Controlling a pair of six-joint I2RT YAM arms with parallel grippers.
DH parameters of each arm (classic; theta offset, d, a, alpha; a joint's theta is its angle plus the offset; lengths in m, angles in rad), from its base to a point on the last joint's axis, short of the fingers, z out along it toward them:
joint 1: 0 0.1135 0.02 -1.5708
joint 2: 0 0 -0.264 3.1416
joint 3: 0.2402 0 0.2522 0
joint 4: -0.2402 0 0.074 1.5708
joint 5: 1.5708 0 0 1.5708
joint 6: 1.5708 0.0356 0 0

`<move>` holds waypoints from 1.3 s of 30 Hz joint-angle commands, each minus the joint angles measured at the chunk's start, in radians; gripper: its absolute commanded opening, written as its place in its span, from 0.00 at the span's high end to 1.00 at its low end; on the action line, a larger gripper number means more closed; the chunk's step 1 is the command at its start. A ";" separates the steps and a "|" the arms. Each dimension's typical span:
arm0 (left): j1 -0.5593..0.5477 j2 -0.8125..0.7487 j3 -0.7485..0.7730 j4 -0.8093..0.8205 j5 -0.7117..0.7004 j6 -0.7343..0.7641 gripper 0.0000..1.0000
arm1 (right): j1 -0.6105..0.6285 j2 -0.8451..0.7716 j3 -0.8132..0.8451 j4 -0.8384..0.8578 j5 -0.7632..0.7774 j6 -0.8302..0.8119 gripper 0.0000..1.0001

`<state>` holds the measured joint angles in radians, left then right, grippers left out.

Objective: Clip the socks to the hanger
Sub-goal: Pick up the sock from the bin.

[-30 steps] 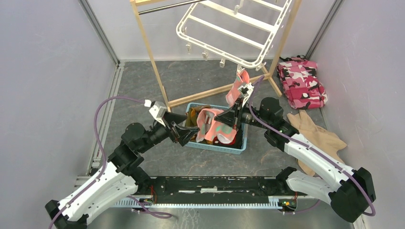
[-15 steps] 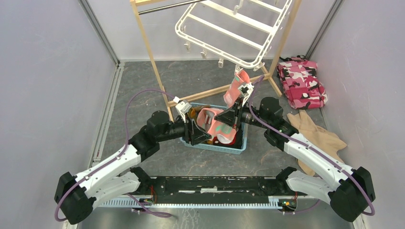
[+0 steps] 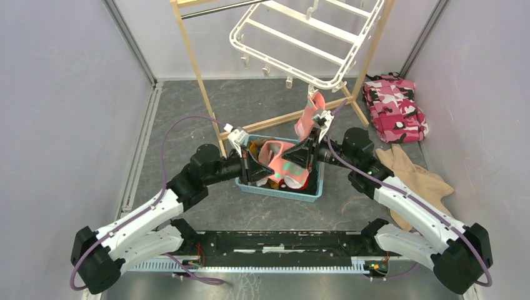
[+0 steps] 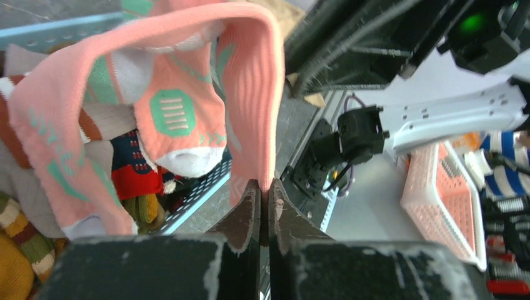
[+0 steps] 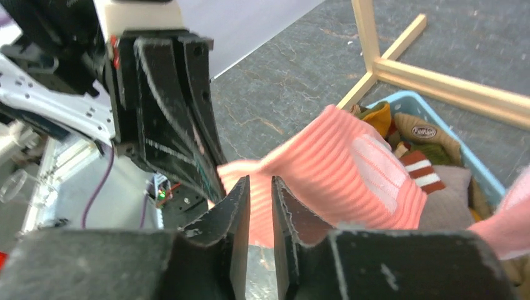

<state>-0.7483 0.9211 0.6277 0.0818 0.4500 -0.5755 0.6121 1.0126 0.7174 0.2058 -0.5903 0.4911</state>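
Left gripper (image 4: 264, 185): fingers pressed together, pinching the ribbed edge of salmon-pink sock (image 4: 181, 112), which drapes ahead of the tips. Right gripper (image 5: 260, 184): fingers a slim gap apart with the same sock's fabric in the gap; cannot tell if it is gripped. Blue basket (image 3: 284, 191) under both sets of tips holds grey-brown striped-cuff sock (image 5: 431, 187) and red sock (image 4: 134, 181). White hanger (image 3: 289, 70) is above and beyond the right fingers, with pink sock (image 3: 309, 119) hanging at its rim.
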 commanded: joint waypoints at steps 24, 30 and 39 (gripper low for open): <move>0.090 0.057 0.034 0.329 -0.051 -0.675 0.98 | 0.143 -0.206 0.079 -0.310 -0.100 -1.292 0.14; 0.090 0.080 0.014 0.423 0.001 -0.730 0.98 | 0.170 -0.169 0.064 -0.229 0.033 -1.254 0.17; 0.091 0.101 0.006 0.458 0.042 -0.749 0.98 | 0.186 -0.140 0.065 -0.173 0.108 -1.256 0.34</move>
<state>-0.6621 1.0206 0.6250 0.4583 0.4496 -1.2739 0.7876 0.8673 0.7624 -0.0330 -0.5350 -0.7647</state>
